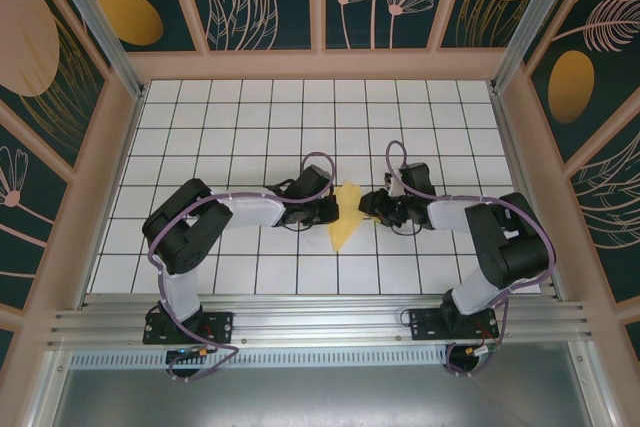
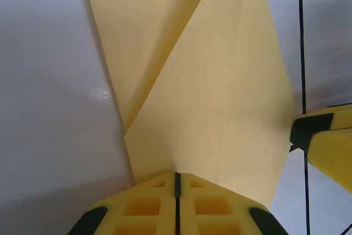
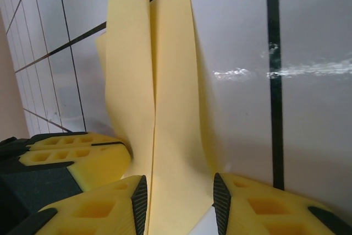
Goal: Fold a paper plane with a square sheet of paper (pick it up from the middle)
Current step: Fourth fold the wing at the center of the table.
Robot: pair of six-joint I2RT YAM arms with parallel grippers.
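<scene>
The square sheet of paper (image 1: 347, 217) is yellow and folded into a pointed, plane-like shape with overlapping flaps, lying on the white tiles between the two arms. In the left wrist view the folded paper (image 2: 209, 81) fans out from my left gripper (image 2: 177, 177), which is shut on its near edge. My left gripper (image 1: 331, 209) sits at the paper's left side. My right gripper (image 1: 366, 205) is at its right side, open. In the right wrist view a long creased flap of the paper (image 3: 165, 108) runs between the spread jaws of my right gripper (image 3: 180, 192).
The white grid table (image 1: 250, 137) is walled by patterned panels on three sides, with an aluminium rail (image 1: 320, 317) at the near edge. A right finger (image 2: 324, 144) shows beside the paper in the left wrist view. The left gripper's fingers (image 3: 77, 155) show in the right wrist view.
</scene>
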